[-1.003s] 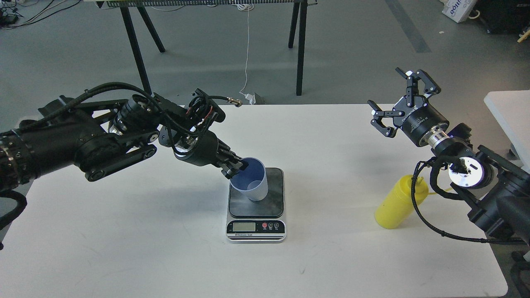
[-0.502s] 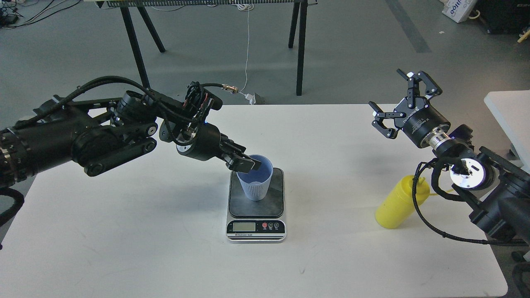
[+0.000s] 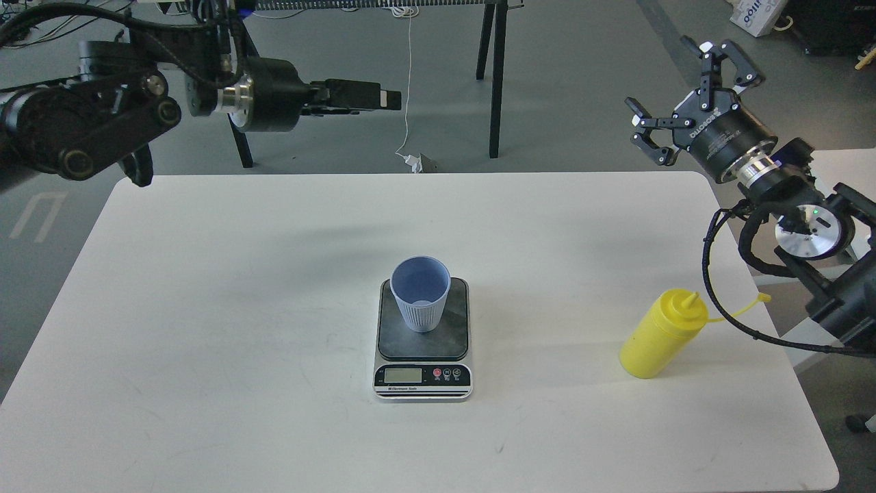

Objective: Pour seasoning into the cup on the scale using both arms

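Cup (image 3: 420, 302) upright on the scale (image 3: 423, 339), toward the back left of the dark weighing plate; its rim overhangs the plate's back edge as seen from here. Scale sits mid-worktop (image 3: 239, 342), display facing the near edge, wide bare surface on every side.

Yellow squeeze bottle (image 3: 662, 335) stands near the right edge, well apart from the scale, cap strap reaching past that edge.

Left gripper (image 3: 373, 98) high above the floor beyond the far edge, pointing right, seen side-on; cannot tell whether its fingers are parted. It holds nothing visible.

Right gripper (image 3: 688, 85) raised beyond the far right corner, fingers (image 3: 648, 122) spread wide, empty, well clear of the bottle.

Dark trestle legs (image 3: 498, 75) stand behind the worktop.
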